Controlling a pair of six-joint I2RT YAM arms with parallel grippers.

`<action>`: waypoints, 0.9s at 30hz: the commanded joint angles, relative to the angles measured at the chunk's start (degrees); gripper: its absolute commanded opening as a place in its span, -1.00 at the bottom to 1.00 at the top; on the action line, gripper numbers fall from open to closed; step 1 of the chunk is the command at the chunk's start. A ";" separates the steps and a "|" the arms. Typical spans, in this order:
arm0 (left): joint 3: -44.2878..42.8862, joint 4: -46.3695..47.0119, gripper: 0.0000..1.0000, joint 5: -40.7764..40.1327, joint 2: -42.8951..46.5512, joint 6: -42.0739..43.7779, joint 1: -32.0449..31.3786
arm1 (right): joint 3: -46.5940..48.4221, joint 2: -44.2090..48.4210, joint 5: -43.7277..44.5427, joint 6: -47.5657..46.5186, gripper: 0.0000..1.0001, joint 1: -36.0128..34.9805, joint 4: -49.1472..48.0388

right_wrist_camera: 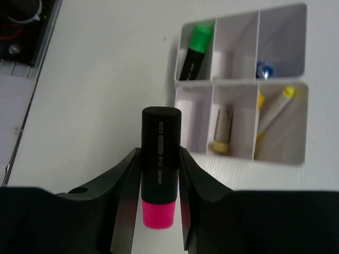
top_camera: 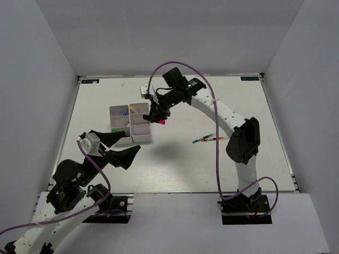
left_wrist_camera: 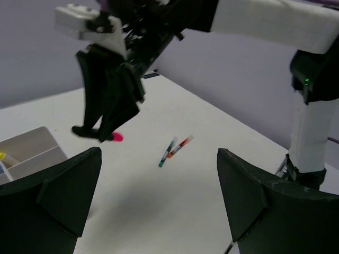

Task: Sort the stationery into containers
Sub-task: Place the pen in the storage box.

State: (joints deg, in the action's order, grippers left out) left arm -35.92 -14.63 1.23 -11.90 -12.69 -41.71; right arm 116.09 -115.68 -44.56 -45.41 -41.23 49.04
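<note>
The compartment tray (top_camera: pixel 141 135) sits left of centre on the table. In the right wrist view the tray (right_wrist_camera: pixel 240 82) holds a green-ended highlighter (right_wrist_camera: pixel 193 50), a beige eraser (right_wrist_camera: pixel 221 128) and a white and yellow pen (right_wrist_camera: pixel 275 110). My right gripper (top_camera: pixel 156 115) hovers beside the tray's right edge, shut on a black highlighter with a pink end (right_wrist_camera: pixel 160 164), also seen in the top view (top_camera: pixel 160 121). My left gripper (top_camera: pixel 133 141) is open and empty, just in front of the tray. Two thin pens (top_camera: pixel 209 139) lie together right of centre.
The two pens (left_wrist_camera: pixel 175 150) lie on the table beyond my left fingers (left_wrist_camera: pixel 58 196). The right arm (top_camera: pixel 238 137) arches over the table's right half. White walls close in the table on three sides.
</note>
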 commanded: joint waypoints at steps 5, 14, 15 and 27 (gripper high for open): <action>1.21 4.26 0.99 9.93 2.40 2.58 0.84 | 10.61 -8.32 -4.66 8.93 -1.00 -6.67 -14.39; 1.73 5.32 0.99 13.62 2.41 3.11 1.37 | 13.63 -16.24 -6.33 10.50 -1.00 -11.15 -24.95; 1.73 5.32 0.99 13.62 2.41 3.11 1.37 | 13.72 -17.03 -5.90 10.78 -1.00 -11.15 -26.61; 1.73 5.32 0.99 14.67 2.41 3.11 2.95 | 17.68 -24.95 -1.06 16.31 -1.00 -13.52 -41.47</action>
State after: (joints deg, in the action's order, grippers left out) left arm -34.41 -10.04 14.55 -9.47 -10.26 -39.57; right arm 130.78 -139.87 -46.15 -31.20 -54.22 14.06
